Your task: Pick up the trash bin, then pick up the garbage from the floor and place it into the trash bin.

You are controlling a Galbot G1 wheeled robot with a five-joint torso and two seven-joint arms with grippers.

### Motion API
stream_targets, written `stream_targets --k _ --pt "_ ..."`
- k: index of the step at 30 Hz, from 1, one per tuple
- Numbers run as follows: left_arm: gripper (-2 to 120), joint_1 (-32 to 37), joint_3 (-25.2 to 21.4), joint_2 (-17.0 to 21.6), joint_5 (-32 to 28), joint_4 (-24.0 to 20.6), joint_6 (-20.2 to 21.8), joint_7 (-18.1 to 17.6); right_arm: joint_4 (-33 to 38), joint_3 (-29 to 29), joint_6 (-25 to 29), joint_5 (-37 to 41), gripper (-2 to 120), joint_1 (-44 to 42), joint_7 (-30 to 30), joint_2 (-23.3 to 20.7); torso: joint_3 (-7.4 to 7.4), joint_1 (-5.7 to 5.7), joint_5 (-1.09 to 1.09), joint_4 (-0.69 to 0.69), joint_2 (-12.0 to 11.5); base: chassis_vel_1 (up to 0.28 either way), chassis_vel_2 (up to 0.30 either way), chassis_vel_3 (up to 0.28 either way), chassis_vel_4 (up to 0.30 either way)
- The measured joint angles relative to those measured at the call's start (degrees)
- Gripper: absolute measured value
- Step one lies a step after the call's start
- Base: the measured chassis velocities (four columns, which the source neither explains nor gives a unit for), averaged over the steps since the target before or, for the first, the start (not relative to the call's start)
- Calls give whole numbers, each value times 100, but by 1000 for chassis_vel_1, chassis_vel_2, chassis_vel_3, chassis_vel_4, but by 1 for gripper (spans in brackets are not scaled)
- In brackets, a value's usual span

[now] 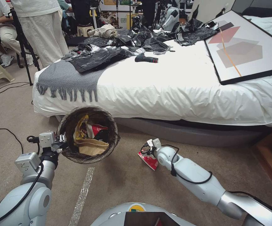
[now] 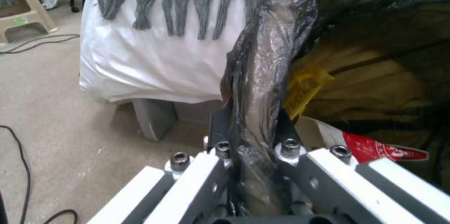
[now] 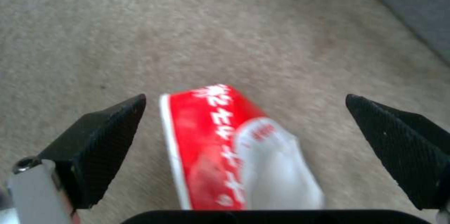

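Claw, right (image 3: 244, 139): spread wide, one black pad on either side of a red wrapper (image 3: 225, 146) that lies flat on the floor (image 3: 140, 34), neither pad touching it; in the head view this claw (image 1: 147, 150) sits low over the carpet, to the right of the trash bin (image 1: 88, 135) and well apart from it. Claw, left (image 2: 253, 146): clamped on the bag-lined rim of the trash bin (image 2: 262, 76), holding it off the floor, mouth tilted toward me. Trash bin contents: yellow wrapper (image 1: 80, 127), another red wrapper (image 1: 97, 128), flattened brown paper bag (image 1: 91, 146), only the bag lying against the lower wall. Landmark: the bed (image 1: 173, 91) stands just behind the bin, grey fringed throw (image 1: 66, 80) hanging over its near corner above the bin. Hazards, my judgement: the wrapper is thin and flat, so my right pads may close above it and catch nothing, or dig into the carpet pile and stall; it sits roughly midway between the pads, but one pad may still push it aside before the other arrives. The bin hangs by one stretch of rim with slick bag film in between; it could slip or tip further, spilling its load.
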Motion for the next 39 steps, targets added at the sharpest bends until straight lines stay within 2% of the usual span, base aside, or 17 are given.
stream_targets --k 5,14,23,31,34,39 --pt "0 -53 -12 2 -6 0 -1 6 -240 -82 20 -118 100 15 -19 209 0 0 -1 -1 0 0 0 0 0" --pt "0 -110 -35 13 -23 0 -12 21 -494 37 84 -295 100 -210 -82 288 0 0 -1 -1 0 0 0 0 0" --pt "0 -182 -3 -8 -5 0 -21 49 -387 326 116 -353 100 -587 -90 -46 -1 0 0 -2 0 0 0 0 0" --pt "0 -169 4 -23 27 0 -37 62 -370 360 145 -349 100 -562 -90 -125 -1 0 0 -1 0 0 0 0 0" --pt "0 -147 3 -32 41 0 -57 66 -418 351 183 -352 95 -495 -120 -101 -1 0 0 0 0 0 0 0 0" --pt "0 -137 6 -45 52 0 -72 70 -462 327 200 -352 78 -430 -215 -70 0 0 0 0 0 0 0 0 0"
